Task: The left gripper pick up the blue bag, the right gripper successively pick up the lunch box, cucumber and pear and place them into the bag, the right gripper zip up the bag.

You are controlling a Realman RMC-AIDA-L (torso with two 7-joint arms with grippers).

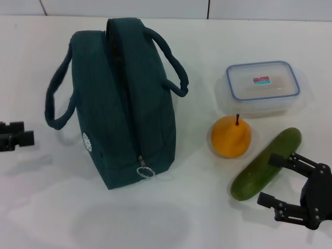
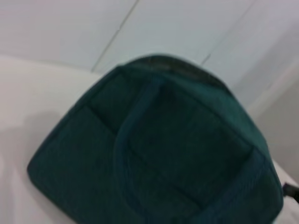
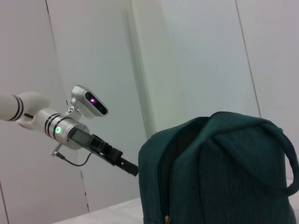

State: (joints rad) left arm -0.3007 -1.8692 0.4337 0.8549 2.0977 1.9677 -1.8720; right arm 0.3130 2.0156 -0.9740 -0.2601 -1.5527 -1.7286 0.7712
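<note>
The blue bag (image 1: 116, 104) is standing upright on the white table (image 1: 41, 207) with its zipper (image 1: 141, 168) looking nearly shut. The left gripper (image 1: 13, 136) is waiting beside the bag's handle (image 1: 57, 98), not touching it; its fingers are spread. The right gripper (image 1: 282, 184) is sitting with its fingers spread wide, just beside the cucumber (image 1: 265, 164). The pear (image 1: 231, 136) and the lunch box (image 1: 263, 85) are lying nearby. The bag might be tipping over if it is grabbed badly, and the round pear might be rolling if bumped.
</note>
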